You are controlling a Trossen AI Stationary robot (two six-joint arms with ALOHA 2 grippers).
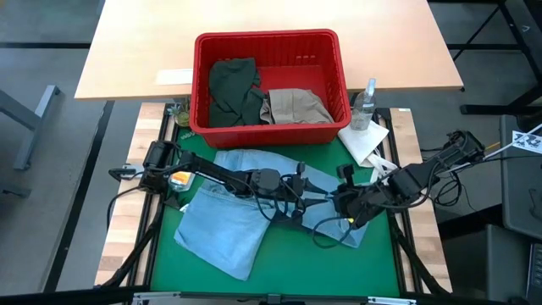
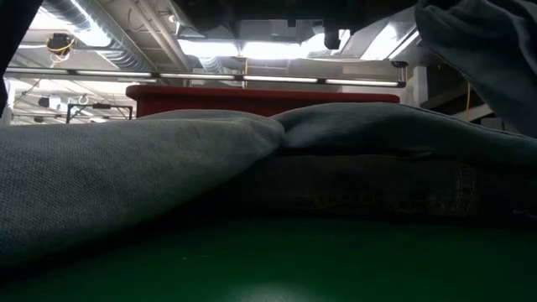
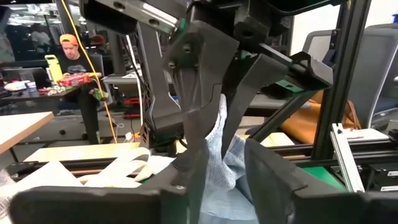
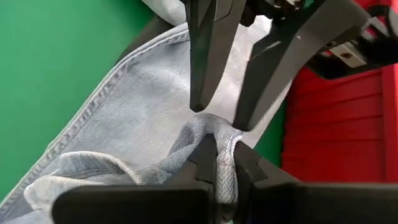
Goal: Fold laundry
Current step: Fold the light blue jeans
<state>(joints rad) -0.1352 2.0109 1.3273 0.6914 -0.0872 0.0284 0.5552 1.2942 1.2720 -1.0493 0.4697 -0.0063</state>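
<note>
Light blue denim [image 1: 229,224] lies spread on the green mat [image 1: 288,271], and it crosses the middle of the low view [image 2: 168,159]. My left gripper [image 1: 298,193] reaches level from the left over the mat's middle. Its fingers [image 3: 193,171] stand apart on either side of a raised bunch of denim [image 3: 222,140]. My right gripper [image 1: 339,203] comes slanting down from the right, shut on that same bunch [image 4: 214,127]. A dark olive green piece [image 1: 230,89] and a beige piece [image 1: 295,106] lie in the red basket [image 1: 267,38]. My left gripper has the raised denim between its parted fingers [image 4: 202,74]; whether they touch the cloth, I cannot tell. My right gripper pinches a gathered fold of the denim [image 4: 225,146] between its two fingers, slanting down from the table's right. The fold stands lifted while the rest lies slack on the mat.
The red basket stands at the mat's far edge. A white cloth [image 1: 364,140] and a clear spray bottle [image 1: 364,102] sit at the far right. A person [image 3: 71,53] sits in the room beyond the table. Bare mat shows along the near edge.
</note>
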